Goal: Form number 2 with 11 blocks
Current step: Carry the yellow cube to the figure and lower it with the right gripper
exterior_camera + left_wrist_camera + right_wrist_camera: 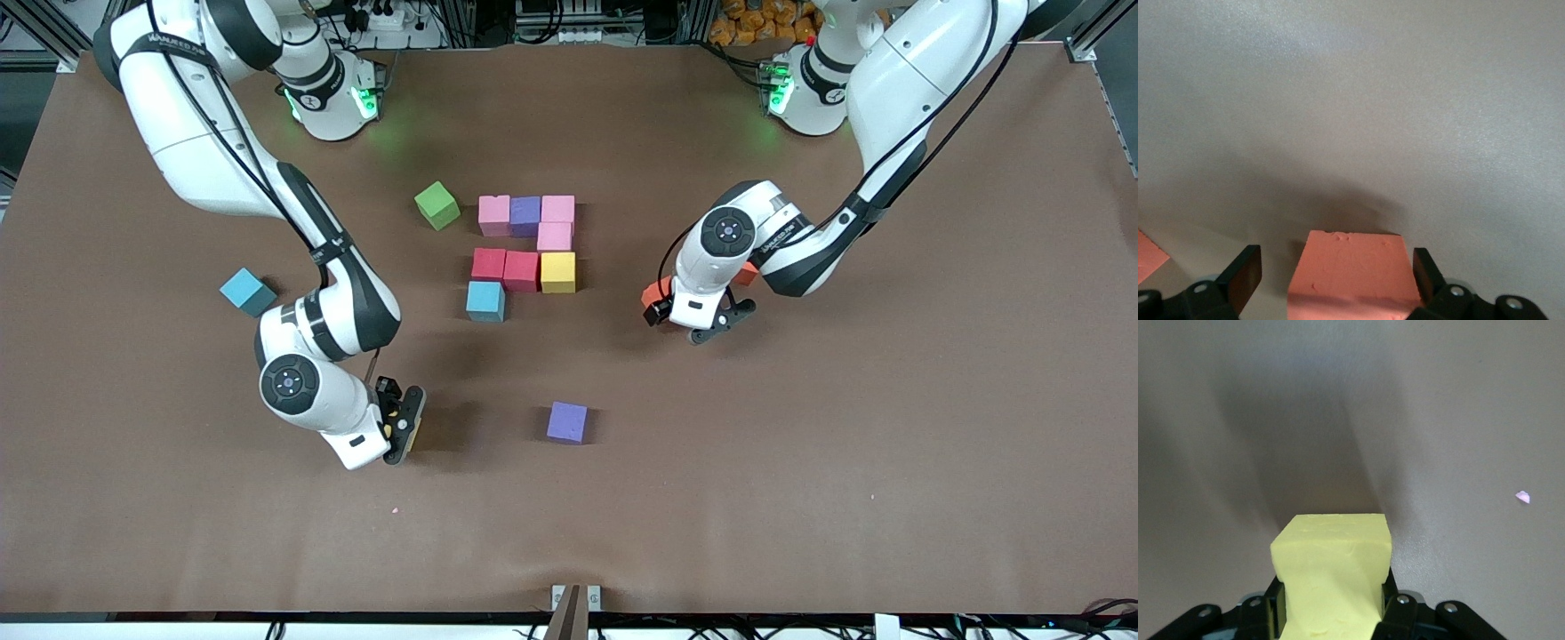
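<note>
I read the partial number 2 [526, 253] mid-table as 8 touching blocks: a pink, purple, pink top row, 1 pink below, then red, red, yellow, with a light blue cube [485, 300] nearest the front camera.

The right gripper [1331, 613] is clamped on a yellow cube [1332, 580], near the front camera, toward the right arm's end of the table.

The left gripper [1331, 283] is spread around an orange cube [1353, 277]; contact unclear. A second orange cube [745, 274] peeks beside the left wrist.

Loose: a green cube [437, 205], a blue cube [247, 292], a purple cube [567, 421].
</note>
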Robot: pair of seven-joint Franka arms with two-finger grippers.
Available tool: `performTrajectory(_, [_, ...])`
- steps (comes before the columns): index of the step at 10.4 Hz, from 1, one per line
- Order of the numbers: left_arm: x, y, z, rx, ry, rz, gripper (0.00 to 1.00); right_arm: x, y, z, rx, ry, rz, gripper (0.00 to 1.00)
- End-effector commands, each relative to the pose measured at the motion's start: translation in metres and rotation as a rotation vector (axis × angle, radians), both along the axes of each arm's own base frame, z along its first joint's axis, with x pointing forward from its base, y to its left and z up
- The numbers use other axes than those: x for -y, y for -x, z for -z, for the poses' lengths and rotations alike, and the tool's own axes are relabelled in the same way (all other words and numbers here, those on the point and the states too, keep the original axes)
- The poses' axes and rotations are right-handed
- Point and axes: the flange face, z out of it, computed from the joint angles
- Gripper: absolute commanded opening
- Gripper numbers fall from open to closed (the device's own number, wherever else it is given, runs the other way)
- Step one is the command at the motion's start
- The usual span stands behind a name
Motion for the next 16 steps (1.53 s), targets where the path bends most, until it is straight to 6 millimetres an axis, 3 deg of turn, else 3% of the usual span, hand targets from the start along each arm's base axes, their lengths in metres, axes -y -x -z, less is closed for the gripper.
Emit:
performTrajectory(1, [0.005, -0.002, -0.006, 0.024, -0.018, 0.015, 1.00, -0.030, 0.011, -0.015, -0.032, -0.013, 0.144, 0.14])
performTrajectory(7, [0.021, 0.009, -0.006, 0.025, -0.016, 0.035, 1.00, -0.096, 0.063, -0.031, -0.171, 0.031, 0.829, 0.09])
performTrajectory(8, [0.024, 0.011, -0.004, 0.022, -0.016, 0.035, 0.85, -0.098, 0.070, -0.036, -0.172, 0.028, 0.936, 0.08])
performTrajectory(9, [0.023, 0.011, -0.004, 0.021, -0.016, 0.031, 0.39, -0.100, 0.080, -0.039, -0.151, 0.014, 0.975, 0.08])
performTrajectory(10, [0.023, 0.011, -0.004, 0.021, -0.016, 0.030, 0.24, -0.098, 0.091, -0.034, -0.132, -0.008, 1.020, 0.08])
performTrajectory(12, [0.022, 0.009, -0.006, 0.024, -0.017, 0.005, 0.22, -0.098, 0.111, -0.030, -0.108, -0.029, 1.095, 0.08])
performTrajectory(14, [0.022, -0.014, -0.026, 0.051, 0.001, -0.089, 0.22, -0.124, 0.133, -0.026, -0.115, -0.002, 1.224, 0.09])
performTrajectory(16, [0.027, -0.035, -0.046, 0.063, 0.009, -0.203, 0.22, -0.136, 0.143, -0.023, -0.119, 0.014, 1.302, 0.09])
